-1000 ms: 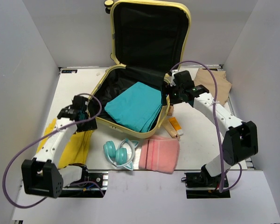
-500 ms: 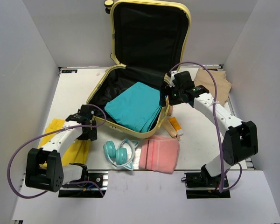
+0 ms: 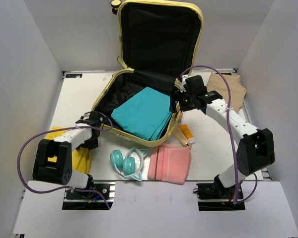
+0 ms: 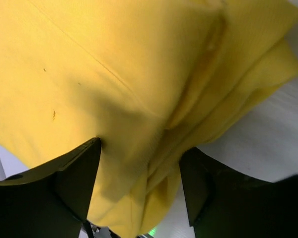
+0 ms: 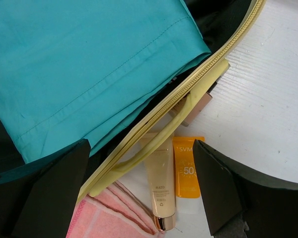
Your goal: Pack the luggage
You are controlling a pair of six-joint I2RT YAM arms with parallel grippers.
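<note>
The pale yellow suitcase (image 3: 120,34) lies open at the back of the table, lid upright, and its rim also shows in the right wrist view (image 5: 198,84). A folded teal cloth (image 3: 144,119) lies inside it. My left gripper (image 3: 89,141) is low over the yellow cloth (image 3: 79,156) left of the suitcase. In the left wrist view the open fingers straddle a fold of that cloth (image 4: 114,74), with the gripper (image 4: 139,148) pressed close to it. My right gripper (image 3: 180,106) hangs open and empty over the suitcase's right edge (image 5: 139,163).
A beige tube (image 5: 161,188) and an orange sunscreen tube (image 5: 187,166) lie beside the suitcase's right edge, next to a small box (image 5: 196,106). A pink cloth (image 3: 171,163) and teal headphones (image 3: 126,161) lie near the front. A tan cloth (image 3: 228,89) lies at the back right.
My left arm has folded back and dropped from beside the suitcase's left edge down onto the yellow cloth. The right arm has barely moved.
</note>
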